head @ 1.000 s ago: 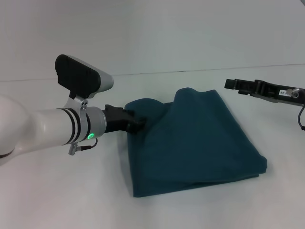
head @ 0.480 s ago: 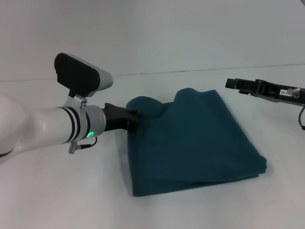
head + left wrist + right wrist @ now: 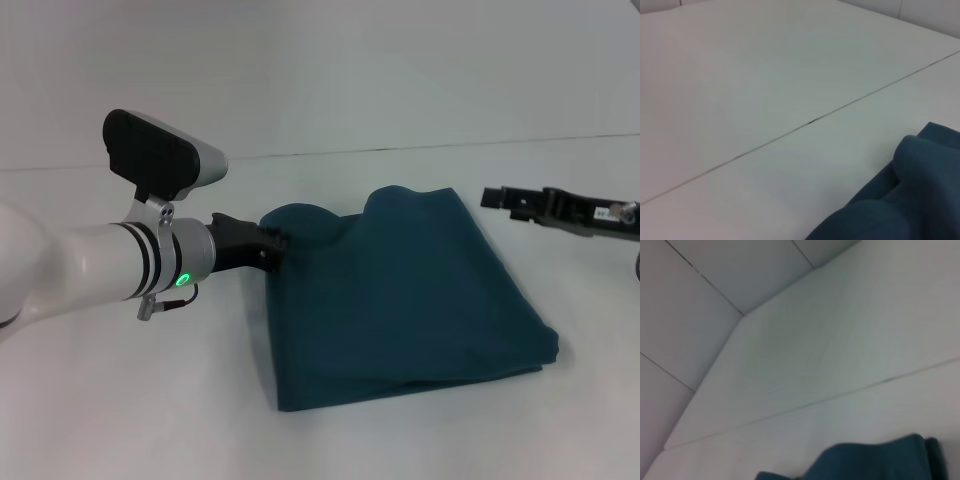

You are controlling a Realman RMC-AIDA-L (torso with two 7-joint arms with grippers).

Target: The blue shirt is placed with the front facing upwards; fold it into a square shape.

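Dark teal-blue cotton shirt [image 3: 400, 295] lay folded into rough square on white matte tabletop [image 3: 120, 400], centre-right before robot; no lettering showing. Left gripper [image 3: 278, 246] sat at shirt's far-left corner, touching or just beside puffed fold; whether fingers spread or pinched cloth, cannot tell. Right gripper [image 3: 495, 197] hung apart from shirt's far-right corner; its fingers likewise unreadable. Judged near finish: draw left arm off low and slow so soft cloth doesn't drag. Fabric limp, rounded bulges along far edge, near edges crisper.
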